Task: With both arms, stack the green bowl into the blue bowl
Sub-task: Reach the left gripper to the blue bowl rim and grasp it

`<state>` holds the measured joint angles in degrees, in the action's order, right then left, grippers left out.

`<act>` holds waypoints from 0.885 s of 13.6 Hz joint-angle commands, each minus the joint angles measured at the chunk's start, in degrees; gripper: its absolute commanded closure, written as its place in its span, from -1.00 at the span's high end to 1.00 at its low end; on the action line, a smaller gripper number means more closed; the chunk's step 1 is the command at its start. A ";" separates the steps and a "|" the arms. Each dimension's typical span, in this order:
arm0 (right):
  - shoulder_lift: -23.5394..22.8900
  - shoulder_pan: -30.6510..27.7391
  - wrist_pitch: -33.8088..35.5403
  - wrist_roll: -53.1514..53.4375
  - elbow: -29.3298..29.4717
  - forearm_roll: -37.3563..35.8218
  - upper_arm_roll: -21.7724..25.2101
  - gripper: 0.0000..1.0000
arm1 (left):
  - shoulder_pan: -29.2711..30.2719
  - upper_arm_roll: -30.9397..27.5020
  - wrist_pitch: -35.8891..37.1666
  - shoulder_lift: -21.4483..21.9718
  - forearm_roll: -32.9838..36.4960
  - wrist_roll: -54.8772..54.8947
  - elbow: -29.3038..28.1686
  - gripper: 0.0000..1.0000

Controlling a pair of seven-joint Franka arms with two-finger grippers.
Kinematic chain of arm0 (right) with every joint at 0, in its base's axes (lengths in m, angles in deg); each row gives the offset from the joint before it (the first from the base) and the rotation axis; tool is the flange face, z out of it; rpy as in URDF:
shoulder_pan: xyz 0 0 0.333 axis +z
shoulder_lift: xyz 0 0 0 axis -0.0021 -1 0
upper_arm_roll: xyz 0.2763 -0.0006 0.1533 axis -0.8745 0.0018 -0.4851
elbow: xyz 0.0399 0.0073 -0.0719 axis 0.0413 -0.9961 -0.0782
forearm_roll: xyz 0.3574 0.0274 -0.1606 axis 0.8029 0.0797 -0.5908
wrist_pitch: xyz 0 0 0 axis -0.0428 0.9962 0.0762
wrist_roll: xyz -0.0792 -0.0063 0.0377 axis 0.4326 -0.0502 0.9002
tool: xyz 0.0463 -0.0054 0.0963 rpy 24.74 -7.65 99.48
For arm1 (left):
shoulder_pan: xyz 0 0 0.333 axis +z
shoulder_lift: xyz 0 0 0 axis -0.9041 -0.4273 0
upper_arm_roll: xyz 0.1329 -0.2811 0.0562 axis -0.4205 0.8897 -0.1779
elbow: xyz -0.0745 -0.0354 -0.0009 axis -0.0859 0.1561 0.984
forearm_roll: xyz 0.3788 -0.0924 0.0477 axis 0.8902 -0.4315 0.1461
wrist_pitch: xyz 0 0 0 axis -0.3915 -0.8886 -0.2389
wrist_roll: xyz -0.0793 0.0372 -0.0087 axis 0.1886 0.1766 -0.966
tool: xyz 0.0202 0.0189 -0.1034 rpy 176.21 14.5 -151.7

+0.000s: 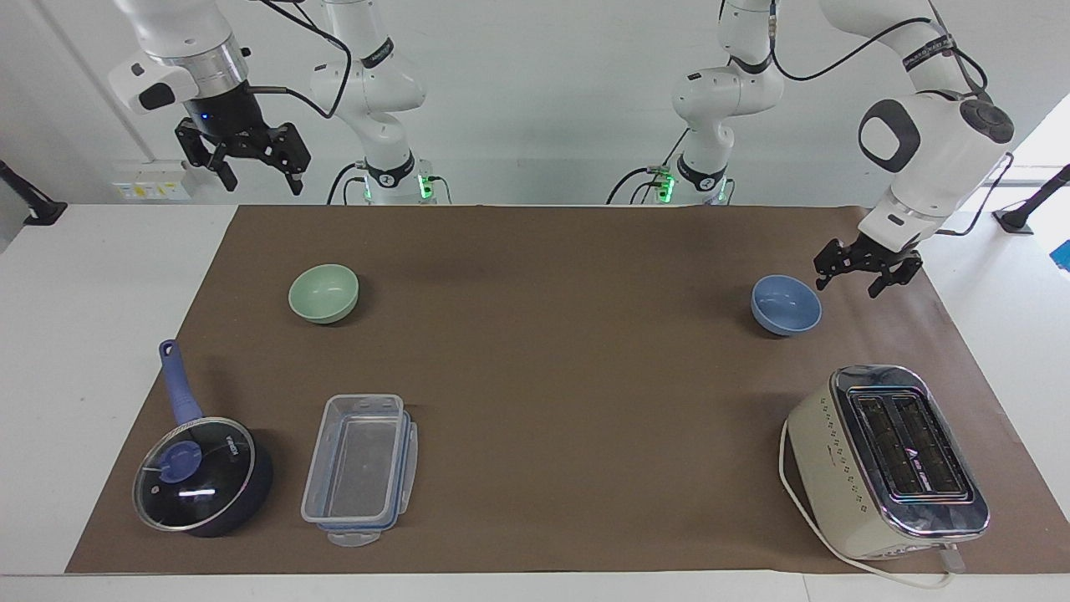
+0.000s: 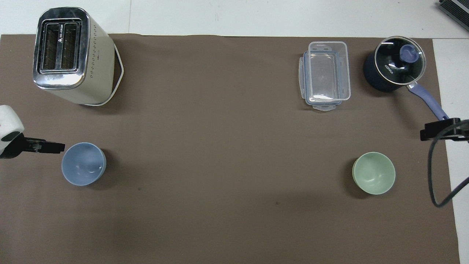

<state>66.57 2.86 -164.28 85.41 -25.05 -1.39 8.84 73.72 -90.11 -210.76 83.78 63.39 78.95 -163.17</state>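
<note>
Left gripper (image 1: 865, 272) is hanging low just beside the small, smooth periwinkle-blue bowl (image 1: 786, 304), on the side toward the left arm's end of the counter; fingers spread, nothing between them, not touching the rim as far as the facing view shows. Right gripper (image 1: 242, 155) is waiting high over the counter by the middle of the mat's edge at the right arm's end, fingers splayed and empty.

Blue bowl is sitting upright on the brown paper mat (image 1: 568, 351) near the left arm's end. The small, round, pale mint-green bowl (image 1: 323, 292) is sitting upright toward the right arm's end, well apart from the blue one. Both are lying in the half of the counter nearer the robots.

Handling, judged: both bowls are looking light, rigid and glossy, probably plastic or glazed ware, so slippery at the wall. The best hold is likely a pinch across the rim, one finger inside and one outside. Equal size suggests the green one will be nesting only partway and may be rocking.

Other things:
- cream toaster with chrome top (image 1: 886, 460), at the counter corner farthest from the right arm's base
- clear plastic box with blue clips (image 1: 359, 468)
- dark blue saucepan with glass lid (image 1: 201, 472), at the corner farthest from the left arm's base
</note>
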 commanded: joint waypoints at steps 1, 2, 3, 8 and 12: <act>1.00 -0.28 0.24 -0.75 -0.90 0.92 0.16 1.00 | 3.28 0.56 -8.30 -3.57 -5.04 7.42 -4.02 1.00; 1.00 -0.28 0.24 -0.84 -0.90 0.92 0.16 1.00 | 3.81 0.56 -8.94 -4.54 -6.10 9.45 -4.03 1.00; 1.00 -0.28 0.24 -0.84 -0.90 0.92 0.16 1.00 | 4.17 0.56 -9.03 -5.42 -7.85 10.95 -4.03 1.00; 1.00 -0.28 0.24 -0.84 -0.90 0.92 0.16 1.00 | 3.82 0.56 -9.38 -5.78 -10.59 11.49 -5.34 1.00; 1.00 -0.28 0.24 -0.84 -0.90 0.92 0.16 1.00 | 3.29 0.56 -11.32 -5.34 -12.53 11.49 -9.65 1.00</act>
<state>66.57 2.86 -164.28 85.41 -25.05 -1.39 8.84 77.17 -89.51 -219.65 76.97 52.48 89.10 -169.40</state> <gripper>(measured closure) 0.000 0.000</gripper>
